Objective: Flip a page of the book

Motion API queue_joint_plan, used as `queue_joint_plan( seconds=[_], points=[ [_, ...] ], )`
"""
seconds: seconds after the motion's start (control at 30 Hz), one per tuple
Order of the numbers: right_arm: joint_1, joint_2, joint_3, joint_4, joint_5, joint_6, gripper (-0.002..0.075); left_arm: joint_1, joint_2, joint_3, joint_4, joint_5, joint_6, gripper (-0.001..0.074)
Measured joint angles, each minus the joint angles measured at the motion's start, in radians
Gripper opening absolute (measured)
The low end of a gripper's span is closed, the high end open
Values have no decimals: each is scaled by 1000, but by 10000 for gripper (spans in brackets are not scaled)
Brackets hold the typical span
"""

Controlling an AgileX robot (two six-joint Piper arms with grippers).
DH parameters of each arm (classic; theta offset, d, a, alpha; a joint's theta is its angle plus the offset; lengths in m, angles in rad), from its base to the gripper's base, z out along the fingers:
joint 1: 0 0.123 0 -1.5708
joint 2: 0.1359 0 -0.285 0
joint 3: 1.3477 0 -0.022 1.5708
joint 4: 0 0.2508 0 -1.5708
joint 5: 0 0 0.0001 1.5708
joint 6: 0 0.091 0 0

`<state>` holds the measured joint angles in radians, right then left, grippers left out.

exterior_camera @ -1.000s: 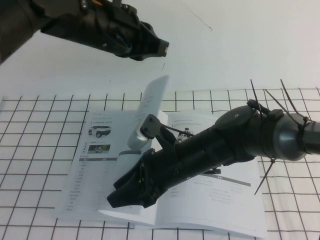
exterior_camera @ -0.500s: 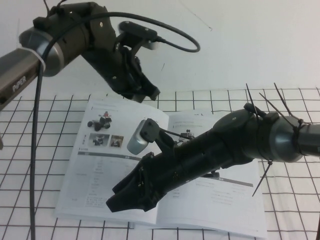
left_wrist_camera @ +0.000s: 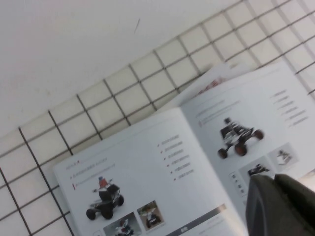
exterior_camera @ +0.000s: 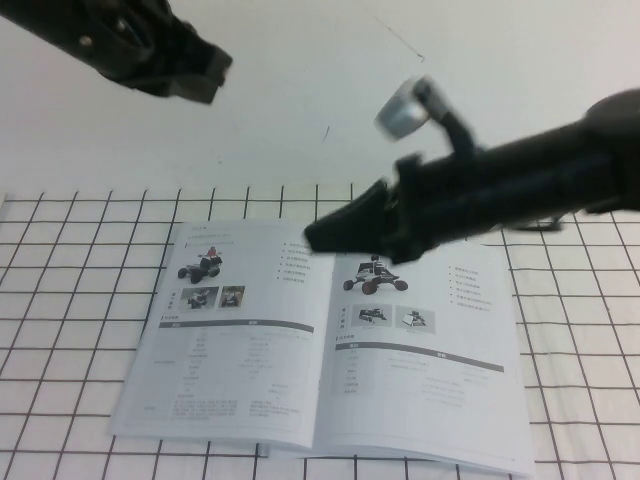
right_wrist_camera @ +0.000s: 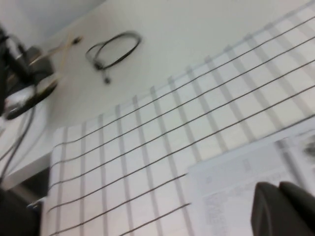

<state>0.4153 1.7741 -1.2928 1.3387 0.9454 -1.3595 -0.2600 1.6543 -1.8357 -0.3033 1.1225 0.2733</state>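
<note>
The book lies open and flat on the checked mat. The page with a black four-wheeled robot photo, two small photos, a grey bar and a table lies flat as its left leaf. It also shows in the left wrist view. My left gripper is shut and empty, raised at the far left, well clear of the book. My right gripper is shut and empty, hovering above the book's top edge near the spine. A corner of the book shows in the right wrist view.
The black-lined checked mat covers the near table, with plain white surface beyond it. In the right wrist view a looped black cable and dark equipment lie off the mat.
The page that stood upright mid-turn has fallen flat onto the left side. My right arm has lifted off the book and swung up and right. My left gripper has pulled back up and left.
</note>
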Motion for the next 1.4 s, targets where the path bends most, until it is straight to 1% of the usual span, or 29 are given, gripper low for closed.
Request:
queue_joint_plan(
  seconds=[0.1, 0.2, 0.27, 0.43, 0.5, 0.57, 0.7, 0.8, 0.97, 1.07, 1.2, 1.27, 1.4],
  points=[
    [-95, -149, -19, -112, -54, 108, 8, 0, -146, 32, -23, -2, 0, -2],
    [-161, -303, -26, -317, -122, 221, 4, 0, -299, 120, -31, -28, 0, -2],
    [-178, -396, -26, -474, -141, 309, 2, 0, -404, 206, -41, -70, -2, -3],
    [-180, -605, -4, -862, -118, 555, 1, 0, -693, 510, -81, -217, -29, -2],
    [-180, -693, 35, -964, -108, 636, 1, 0, -814, 646, -99, -273, -35, -3],
    [-180, -781, 87, -1017, -106, 687, 1, 0, -925, 763, -128, -327, -39, -2],
    [-180, -1000, 252, -1053, -152, 763, 1, 0, -1136, 1014, -197, -417, -59, -2],
    [-180, -1184, 424, -1050, -236, 795, 1, 0, -1271, 1168, -222, -469, -79, -2],
    [-180, -1389, 715, -1048, -432, 793, 1, 0, -1358, 1370, -236, -593, -82, -2],
    [-180, -1458, 861, -1048, -514, 779, 1, 0, -1360, 1448, -242, -693, -82, -2],
    [-180, -1482, 976, -1048, -541, 775, 1, 0, -1356, 1534, -250, -844, -82, -3],
    [-180, -1482, 1027, -1048, -541, 774, 1, 0, -1352, 1573, -252, -878, -82, -3],
    [-180, -1482, 1119, -1048, -541, 773, 1, 0, -1352, 1639, -252, -881, -82, -2]
  ],
)
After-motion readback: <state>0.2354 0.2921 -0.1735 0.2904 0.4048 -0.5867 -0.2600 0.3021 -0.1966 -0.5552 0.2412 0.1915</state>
